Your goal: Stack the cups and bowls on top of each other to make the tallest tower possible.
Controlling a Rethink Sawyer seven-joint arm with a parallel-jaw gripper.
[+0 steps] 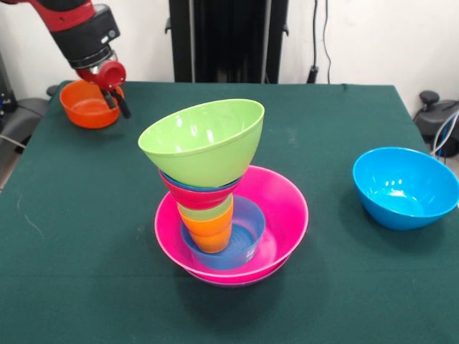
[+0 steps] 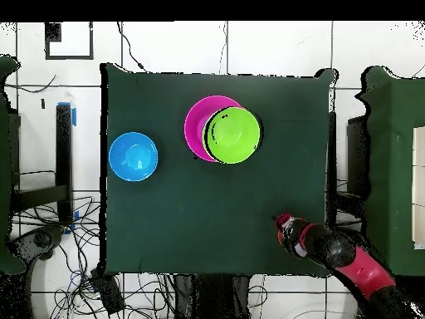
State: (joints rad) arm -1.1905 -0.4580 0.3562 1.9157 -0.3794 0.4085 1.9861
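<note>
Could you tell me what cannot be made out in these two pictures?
- Front view: the end effector overlaps the small orange bowl; rim partly hidden.
- Overhead view: that bowl is hidden under the arm.
- Overhead view: the lime green bowl covers everything beneath except the pink bowl.

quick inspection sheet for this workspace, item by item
surface: dark green tablecloth covers the table, no spills seen
tower: pink bowl as base with a purple rim just under it; inside it a blue bowl, then orange cup, light green cup, red bowl, and lime green bowl on top, tilted
loose items: sky-blue bowl stands alone, upright; small orange bowl at the table's corner by the gripper
clutter: nothing seen
gripper: gripper is at the orange bowl's rim; it is open
cables: tangled wires on the floor beside the table
surroundings: black pedestal, white wall, black chair at the edge
</note>
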